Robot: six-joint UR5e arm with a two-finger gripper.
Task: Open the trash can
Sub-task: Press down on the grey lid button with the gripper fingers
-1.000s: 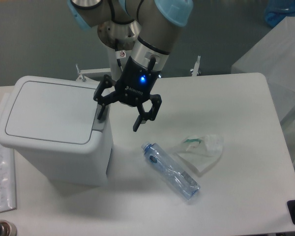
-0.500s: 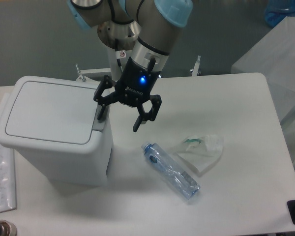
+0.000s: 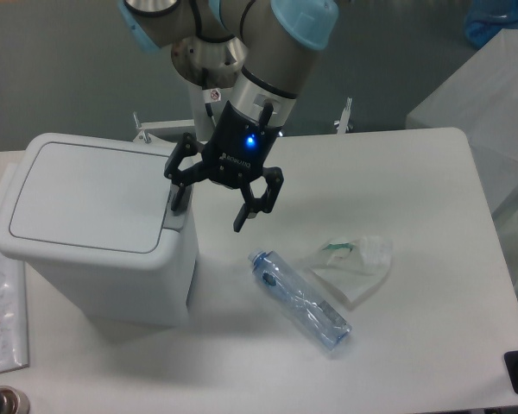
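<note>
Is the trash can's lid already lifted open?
No, the trash can has its lid lying flat and closed while the open gripper sits at its button edge.

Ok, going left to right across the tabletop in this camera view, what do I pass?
trash can → gripper, jaws spread at the can's grey push-button tab → clear plastic bottle → crumpled white wrapper. The small bits at the far left edge are too cut off to name.
</note>
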